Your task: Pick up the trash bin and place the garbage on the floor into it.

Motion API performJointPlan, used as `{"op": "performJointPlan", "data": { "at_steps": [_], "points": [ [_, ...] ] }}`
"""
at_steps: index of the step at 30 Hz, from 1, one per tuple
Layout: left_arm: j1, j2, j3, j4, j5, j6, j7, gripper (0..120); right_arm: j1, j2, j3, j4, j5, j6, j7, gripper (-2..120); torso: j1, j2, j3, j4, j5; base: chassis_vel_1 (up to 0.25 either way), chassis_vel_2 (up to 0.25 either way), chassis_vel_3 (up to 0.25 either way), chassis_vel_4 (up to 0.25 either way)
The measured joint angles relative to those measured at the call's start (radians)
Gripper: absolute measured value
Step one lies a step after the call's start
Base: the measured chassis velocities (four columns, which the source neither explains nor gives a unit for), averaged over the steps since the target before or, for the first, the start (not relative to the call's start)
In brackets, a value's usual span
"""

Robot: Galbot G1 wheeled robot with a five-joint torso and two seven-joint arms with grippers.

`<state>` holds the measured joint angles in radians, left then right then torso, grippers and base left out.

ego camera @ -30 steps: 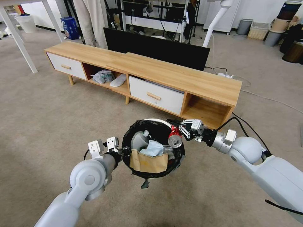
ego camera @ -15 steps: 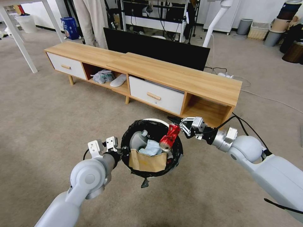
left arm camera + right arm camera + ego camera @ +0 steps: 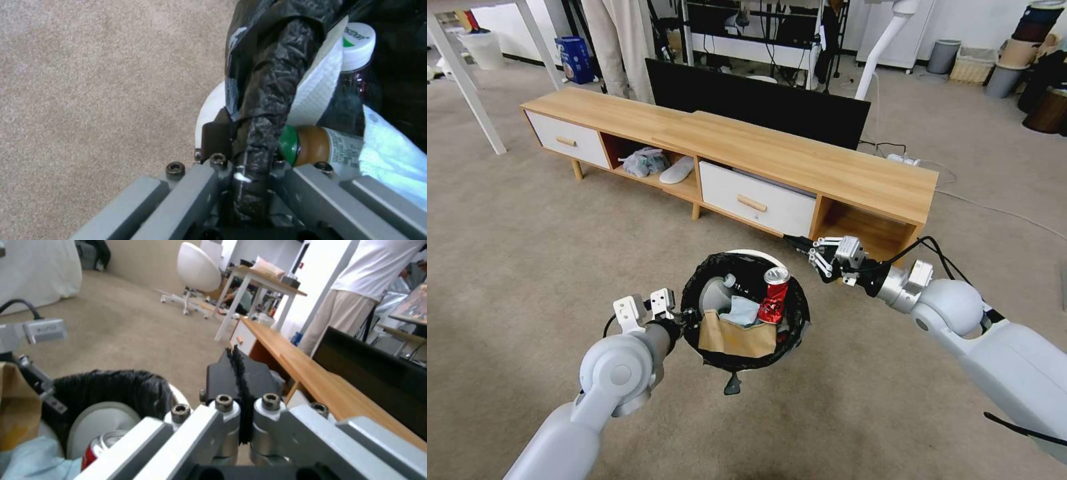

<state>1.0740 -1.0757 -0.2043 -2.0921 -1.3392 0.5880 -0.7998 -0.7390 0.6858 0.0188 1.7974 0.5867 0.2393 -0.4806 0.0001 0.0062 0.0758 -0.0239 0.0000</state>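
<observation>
The trash bin (image 3: 752,254), white with a black bag liner, hangs above the carpet floor (image 3: 527,267). My left gripper (image 3: 690,319) is shut on its bagged rim (image 3: 256,133). Inside lies garbage: a crushed red can (image 3: 774,293) standing up, a brown paper bag (image 3: 737,337), a pale blue face mask (image 3: 744,310), a bottle (image 3: 720,290) and a white tissue (image 3: 318,90). My right gripper (image 3: 796,244) hovers just past the bin's far right rim, shut with nothing in it; its pads (image 3: 242,380) press together. The can top (image 3: 100,446) lies below it.
A long wooden cabinet (image 3: 800,160) with white drawers stands right behind the bin, a black screen (image 3: 760,100) behind that. Cables (image 3: 1000,213) cross the carpet at the right. A white table leg (image 3: 467,87) stands far left. Open carpet lies left of the bin and in front of it.
The right gripper let go of the red can, which dropped upright into the bin. The gripper then drew back toward the cabinet, already shut. The left arm held still.
</observation>
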Motion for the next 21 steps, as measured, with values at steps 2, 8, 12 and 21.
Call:
{"op": "performJointPlan", "data": {
  "at_steps": [2, 8, 12, 21],
  "points": [
    [-0.002, -0.003, 0.001, 0.006, 0.001, 0.000, 0.000, 0, 0.007, 0.000, 0.000, 0.000, 0.003, 0.000, 0.001, 0, 0.000, 0.000, 0.000, -0.0001, 0.0000, 0.000, 0.000, 0.000, 0.000],
    [0.003, -0.003, -0.008, 0.010, 0.005, 0.000, 0.001, 0, 0.020, 0.001, 0.021, 0.007, 0.020, -0.001, 0.032, 0, 0.000, 0.000, 0.000, -0.0001, -0.0001, 0.000, 0.000, 0.000, 0.000],
    [0.015, 0.001, -0.023, 0.001, 0.005, 0.000, 0.001, 0, 0.020, 0.006, 0.042, 0.033, 0.045, -0.003, 0.090, 10, 0.000, 0.000, 0.000, 0.0000, -0.0001, 0.000, 0.000, 0.000, 0.000],
    [0.036, 0.020, -0.069, -0.051, 0.002, 0.000, -0.002, 0, -0.018, -0.015, 0.145, 0.107, 0.102, -0.013, 0.190, 46, 0.000, 0.000, 0.000, 0.0000, 0.0000, 0.000, 0.000, 0.000, 0.000]
  ]
}}
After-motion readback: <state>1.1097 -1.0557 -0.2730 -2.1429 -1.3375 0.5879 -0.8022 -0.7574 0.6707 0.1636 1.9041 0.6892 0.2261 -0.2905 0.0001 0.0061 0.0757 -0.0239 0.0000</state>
